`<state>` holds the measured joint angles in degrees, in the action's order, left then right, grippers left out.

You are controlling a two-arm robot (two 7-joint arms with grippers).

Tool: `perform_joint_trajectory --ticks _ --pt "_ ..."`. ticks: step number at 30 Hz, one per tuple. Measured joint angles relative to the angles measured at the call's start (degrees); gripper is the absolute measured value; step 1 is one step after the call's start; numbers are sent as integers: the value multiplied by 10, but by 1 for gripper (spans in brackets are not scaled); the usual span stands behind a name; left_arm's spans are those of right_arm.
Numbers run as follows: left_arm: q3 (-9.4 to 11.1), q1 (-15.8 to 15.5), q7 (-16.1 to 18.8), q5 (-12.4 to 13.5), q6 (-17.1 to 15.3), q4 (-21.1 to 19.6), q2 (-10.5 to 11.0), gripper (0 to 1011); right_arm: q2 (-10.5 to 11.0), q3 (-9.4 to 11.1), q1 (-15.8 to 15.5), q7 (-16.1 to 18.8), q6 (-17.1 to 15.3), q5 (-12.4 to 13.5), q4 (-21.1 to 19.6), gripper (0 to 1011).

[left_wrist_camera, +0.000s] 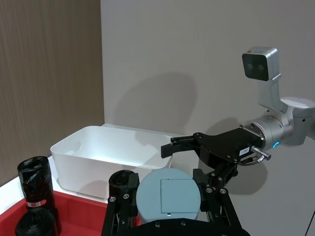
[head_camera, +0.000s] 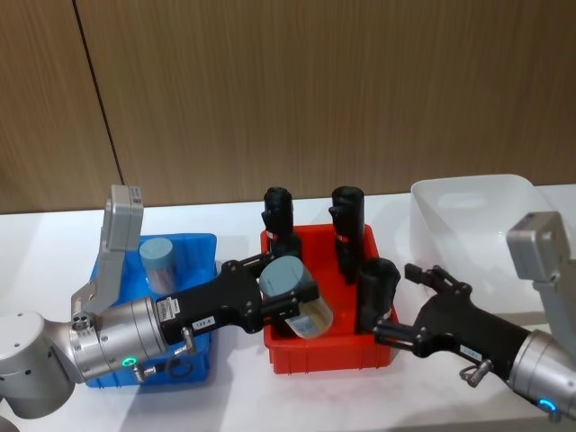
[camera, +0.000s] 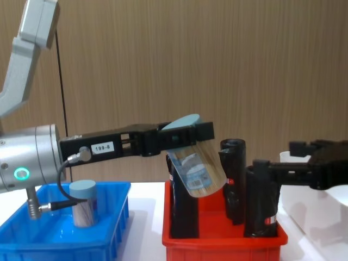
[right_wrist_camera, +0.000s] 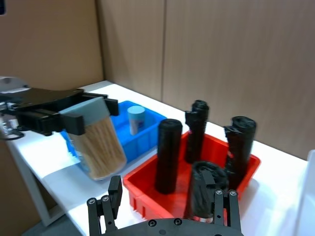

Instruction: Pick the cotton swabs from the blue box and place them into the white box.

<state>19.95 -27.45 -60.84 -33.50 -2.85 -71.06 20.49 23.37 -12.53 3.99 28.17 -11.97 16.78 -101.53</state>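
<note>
Left gripper (head_camera: 290,281), reaching in from the desk's (head_camera: 238,391) left front, pinches a tub (head_camera: 310,315) of cotton swabs between its two black fingers. The fingers close on the upper part of the tub, just below the pale-blue lid. The tub hangs raised over the left part of the red bin (head_camera: 328,353), which sits mid-desk near the front edge. It is out of the blue box (head_camera: 200,241) and well apart from the white box (head_camera: 468,205).

Long axis of the held tub: tilted well off upright. The lid points up and back toward the left arm, and the base points down toward the desk's front right. The chest view shows the clear wall with the swab sticks running along this axis, and a white label on the side. In the left wrist view the flat lid faces the camera squarely.

A second tub (head_camera: 157,261) stands upright, lid up, in the back part of the blue box at the desk's left front.

Right gripper (head_camera: 409,301) hovers at the red bin's right front corner. Its fingers are spread and hold nothing, and it is just beside one of the black rolls (head_camera: 378,286) standing in that bin.

The white box stands toward the desk's right back, beyond the right gripper
</note>
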Motion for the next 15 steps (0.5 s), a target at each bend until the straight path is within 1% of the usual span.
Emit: perform_joint_trajectory --ticks 7,15 --pt "0 0 0 0 0 0 0 666 -4 -7 24 45 -12 -10 12 1002" --pt "0 0 0 0 0 0 0 666 -14 -17 46 75 -18 -22 27 1002"
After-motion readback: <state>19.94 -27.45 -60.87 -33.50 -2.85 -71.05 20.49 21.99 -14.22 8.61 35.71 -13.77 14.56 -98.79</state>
